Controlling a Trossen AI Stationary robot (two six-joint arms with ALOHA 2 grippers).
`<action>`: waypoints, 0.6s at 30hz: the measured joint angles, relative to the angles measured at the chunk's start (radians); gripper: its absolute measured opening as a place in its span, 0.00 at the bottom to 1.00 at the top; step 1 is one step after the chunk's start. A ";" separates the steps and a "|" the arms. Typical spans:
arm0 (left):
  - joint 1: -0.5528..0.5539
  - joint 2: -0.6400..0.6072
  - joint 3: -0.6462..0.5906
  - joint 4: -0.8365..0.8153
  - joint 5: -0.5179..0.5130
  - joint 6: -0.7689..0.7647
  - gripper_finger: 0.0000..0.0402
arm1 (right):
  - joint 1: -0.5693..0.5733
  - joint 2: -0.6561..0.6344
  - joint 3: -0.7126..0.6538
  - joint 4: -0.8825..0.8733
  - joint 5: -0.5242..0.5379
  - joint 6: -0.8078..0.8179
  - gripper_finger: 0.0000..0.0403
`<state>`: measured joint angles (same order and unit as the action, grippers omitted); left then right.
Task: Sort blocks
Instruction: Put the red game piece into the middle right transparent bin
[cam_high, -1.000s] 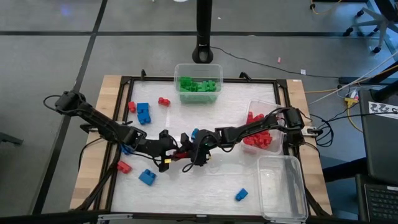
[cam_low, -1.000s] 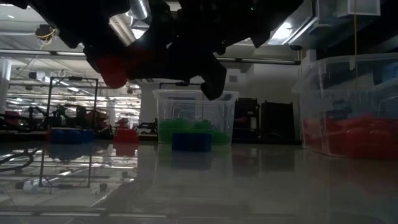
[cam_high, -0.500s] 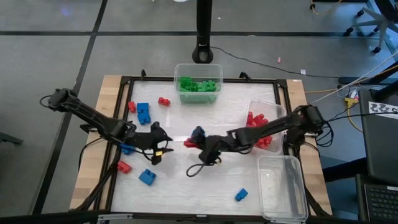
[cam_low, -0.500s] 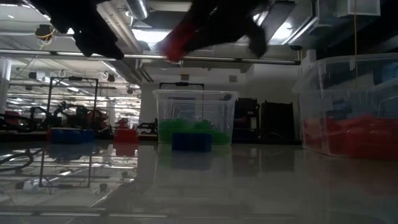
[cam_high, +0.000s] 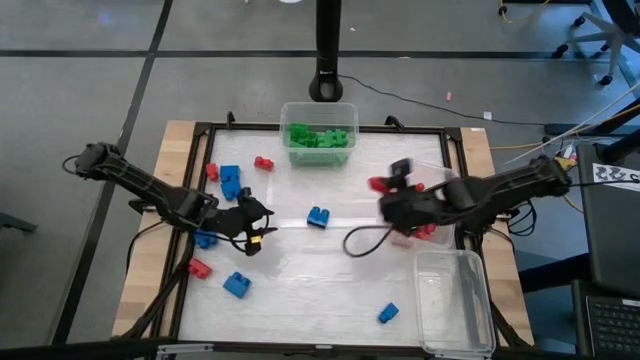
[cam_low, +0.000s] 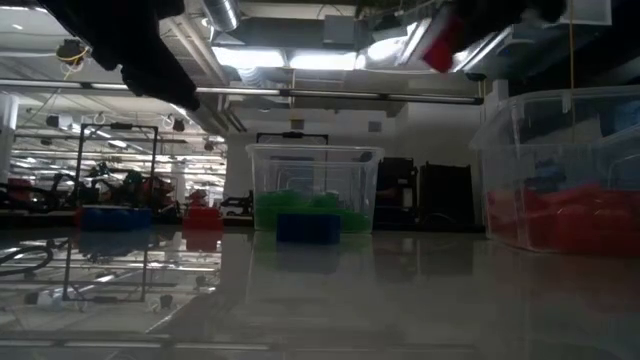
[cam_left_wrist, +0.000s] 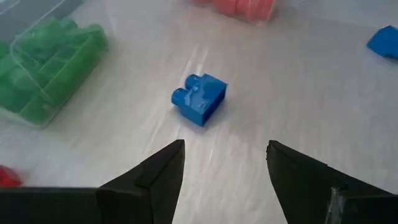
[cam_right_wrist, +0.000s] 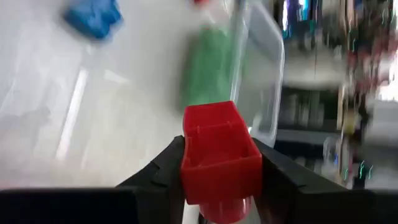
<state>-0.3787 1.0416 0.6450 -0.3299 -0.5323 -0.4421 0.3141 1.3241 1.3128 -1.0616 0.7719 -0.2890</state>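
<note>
At the left of the bench (cam_high: 300, 300) a few blocks lie loose: a red block (cam_high: 199, 268) and a blue block (cam_high: 237, 285) toward the near edge, a larger blue block (cam_high: 231, 181) with two small red blocks (cam_high: 264, 162) beside it toward the far edge. The left end effector (cam_high: 262, 228) hovers just inboard of these with its fingers about half open and nothing between them; its wrist view looks past both fingers at a lone blue block (cam_left_wrist: 199, 98) lying apart on the bare surface in the middle of the bench. Behind that, at the far edge, a clear tub of green blocks (cam_high: 319, 135) stands upright. Right of centre, the right end effector (cam_high: 385, 195) is clamped partway closed on a red block (cam_right_wrist: 219, 152), held up off the bench and just short of the tub of red blocks (cam_high: 428, 215). Nearer the front on that side an empty clear tub (cam_high: 455, 300) sits with one more blue block (cam_high: 388, 313) just beside it. These bricks look light, rigid and smooth-sided, so they should neither crush nor flex, though a glossy face could slip or twist out of a shallow pinch. The soundest hold is probably across two opposite flat sides, low on the body and clear of the studs, which is roughly how the red one appears seated now.
</note>
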 joint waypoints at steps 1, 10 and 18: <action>0.005 0.000 -0.001 -0.003 0.000 0.001 0.53 | 0.000 -0.026 0.000 -0.065 0.004 0.072 0.34; 0.047 0.000 -0.001 0.000 0.000 0.007 0.53 | 0.000 -0.191 -0.166 -0.351 0.003 0.581 0.35; 0.048 0.000 -0.001 0.000 0.000 0.014 0.53 | 0.000 -0.198 -0.316 -0.325 -0.048 0.689 0.53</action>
<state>-0.3309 1.0416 0.6445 -0.3294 -0.5323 -0.4286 0.3138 1.1258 0.9966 -1.3861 0.7238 0.4003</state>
